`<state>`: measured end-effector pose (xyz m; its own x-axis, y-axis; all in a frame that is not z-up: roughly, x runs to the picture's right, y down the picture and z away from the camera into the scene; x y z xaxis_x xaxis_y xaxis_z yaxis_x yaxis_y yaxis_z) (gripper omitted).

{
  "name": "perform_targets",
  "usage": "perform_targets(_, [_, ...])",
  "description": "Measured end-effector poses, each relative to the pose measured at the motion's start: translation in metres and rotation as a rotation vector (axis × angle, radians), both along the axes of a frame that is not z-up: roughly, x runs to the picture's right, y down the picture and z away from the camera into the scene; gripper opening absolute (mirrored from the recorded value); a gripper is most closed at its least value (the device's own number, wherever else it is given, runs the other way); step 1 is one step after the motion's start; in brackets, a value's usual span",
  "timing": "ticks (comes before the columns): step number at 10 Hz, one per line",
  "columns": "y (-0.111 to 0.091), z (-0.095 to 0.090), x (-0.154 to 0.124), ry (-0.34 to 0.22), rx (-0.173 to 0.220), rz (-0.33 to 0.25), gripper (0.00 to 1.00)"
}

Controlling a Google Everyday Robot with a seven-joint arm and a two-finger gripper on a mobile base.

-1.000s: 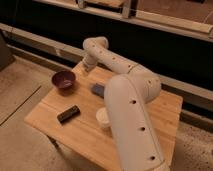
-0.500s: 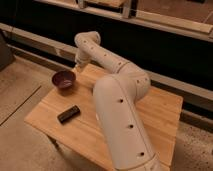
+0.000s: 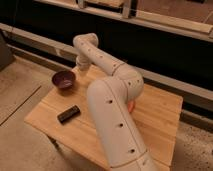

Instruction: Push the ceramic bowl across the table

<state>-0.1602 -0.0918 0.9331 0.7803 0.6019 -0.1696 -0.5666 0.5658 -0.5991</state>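
A white, tube-shaped robot arm (image 3: pixel 111 95) with rounded joints, small dark dots; tool (image 3: pixel 81 67) pale, near the tabletop's (image 3: pixel 155 115) far edge.

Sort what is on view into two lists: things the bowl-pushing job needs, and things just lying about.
For the job: ceramic bowl, at the table's far left corner; table; gripper, well above the table, right of the bowl.
Lying about: small black object near the front left edge; orange object mostly hidden behind the arm.

The ceramic bowl (image 3: pixel 64 80) sits upper left on the table (image 3: pixel 160 117); gripper (image 3: pixel 81 68) just right of it; a remote-like bar (image 3: pixel 68 114) lies below.
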Motion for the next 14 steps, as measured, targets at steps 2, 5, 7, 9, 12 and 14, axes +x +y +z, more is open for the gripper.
perform_targets(2, [-0.007,-0.006,-0.019,-0.125,0.004,0.015,0.00])
perform_targets(5, [-0.011,0.001,-0.017,-0.170,0.010,0.028,0.00])
perform_targets(7, [-0.014,0.012,0.006,-0.062,0.019,0.002,0.00])
perform_targets(9, [-0.013,0.013,0.008,0.007,0.018,-0.036,0.00])
perform_targets(12, [0.003,0.006,-0.012,0.019,-0.038,-0.073,0.00])
perform_targets(14, [0.019,0.001,-0.017,0.010,-0.112,-0.070,0.00])
